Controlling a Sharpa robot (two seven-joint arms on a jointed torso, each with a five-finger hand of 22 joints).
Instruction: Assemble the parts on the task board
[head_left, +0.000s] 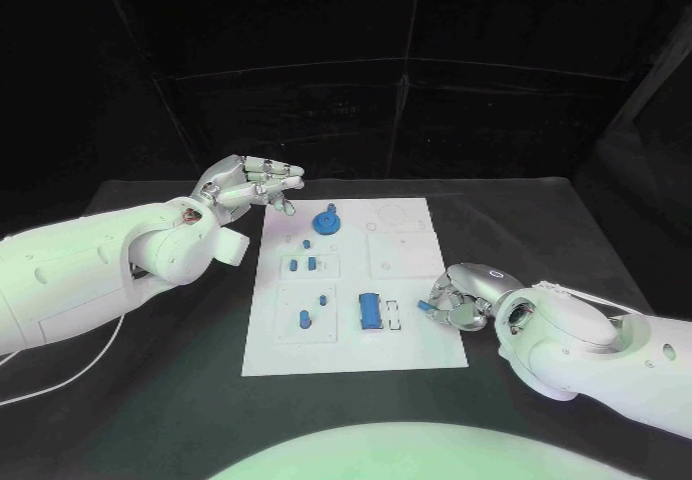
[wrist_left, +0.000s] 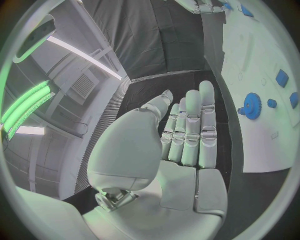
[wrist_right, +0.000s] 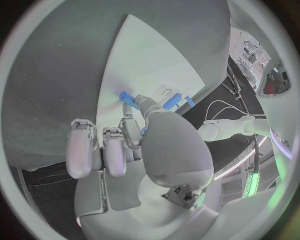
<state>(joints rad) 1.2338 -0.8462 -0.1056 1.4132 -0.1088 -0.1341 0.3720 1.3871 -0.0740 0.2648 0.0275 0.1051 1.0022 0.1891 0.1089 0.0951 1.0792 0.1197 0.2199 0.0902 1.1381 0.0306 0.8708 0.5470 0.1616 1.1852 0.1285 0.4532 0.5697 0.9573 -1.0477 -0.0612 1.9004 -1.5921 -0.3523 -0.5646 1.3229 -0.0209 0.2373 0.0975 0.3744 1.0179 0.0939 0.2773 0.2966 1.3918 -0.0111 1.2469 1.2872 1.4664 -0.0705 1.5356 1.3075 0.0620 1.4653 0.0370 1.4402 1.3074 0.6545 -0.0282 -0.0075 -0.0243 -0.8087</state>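
Head view showed a black desk (head_left: 173, 400) carrying the white rectangular task board (head_left: 411, 235) at centre. Left robot hand (head_left: 257, 184), upper left, hovered empty with fingers extended. Right robot hand (head_left: 459, 297), lower right, pinched a small blue plastic part (head_left: 427, 305) at the board's right edge.

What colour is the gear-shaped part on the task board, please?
Blue; the gear-shaped part shows best in the left wrist view.

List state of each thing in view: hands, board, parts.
left hand: open, holds nothing, hovers off the board's far left corner.
right hand: pinches a small blue part at the board's right edge.
task board: flat on the table.
blue gear: lying on the board, far end.
long blue block: lying on the board, near end.
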